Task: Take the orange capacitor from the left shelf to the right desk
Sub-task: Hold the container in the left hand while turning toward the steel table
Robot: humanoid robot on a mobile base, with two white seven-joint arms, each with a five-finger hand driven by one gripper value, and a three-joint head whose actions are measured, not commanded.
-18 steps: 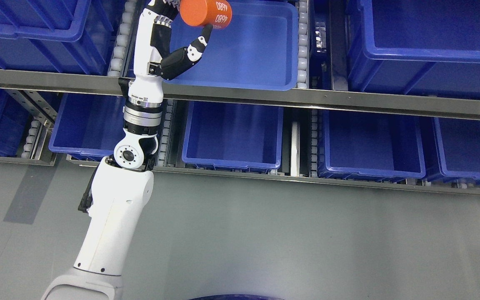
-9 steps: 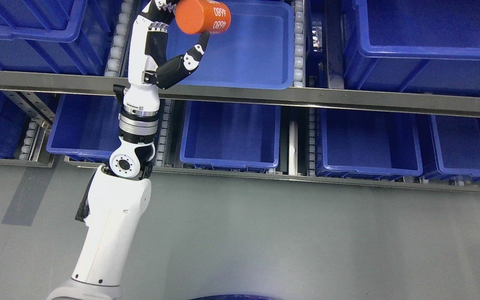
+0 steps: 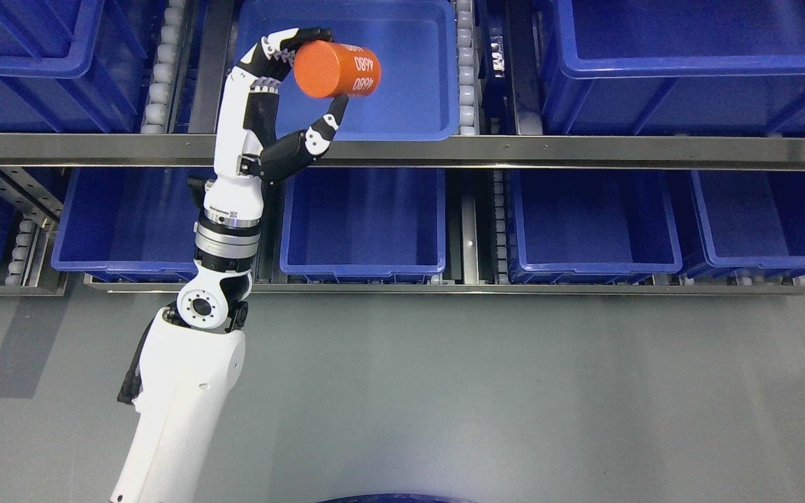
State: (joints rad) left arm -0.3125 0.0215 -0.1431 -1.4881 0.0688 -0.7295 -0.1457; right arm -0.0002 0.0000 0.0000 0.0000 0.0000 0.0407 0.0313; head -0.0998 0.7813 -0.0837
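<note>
My left robot hand is wrapped around the orange capacitor, fingers curled over its top and the thumb pressing up from below. Against the pictures from a second and half a second ago, the whole scene has turned a little and slid to the left, so my head camera has moved; the shelf rail that ran slanted then now lies level across the picture. In the earlier pictures my fingertips were cut off by the top edge; now the full hand and capacitor sit inside the frame. The grip looks the same as before, with the capacitor tilted so its flat round end faces down-left.

The capacitor is a smooth, matte orange cylinder with white digits printed along its side. It hangs in front of the open blue bin on the upper shelf level, above the bin's floor and not touching it. That bin is glossy moulded plastic with rounded corners and a thick lip. Rows of pale rollers run beside it. The rail is brushed metal. Lower bins of the same blue plastic sit beneath. The floor is plain grey and smooth. My forearm is a glossy white shell with a ringed metal wrist.
</note>
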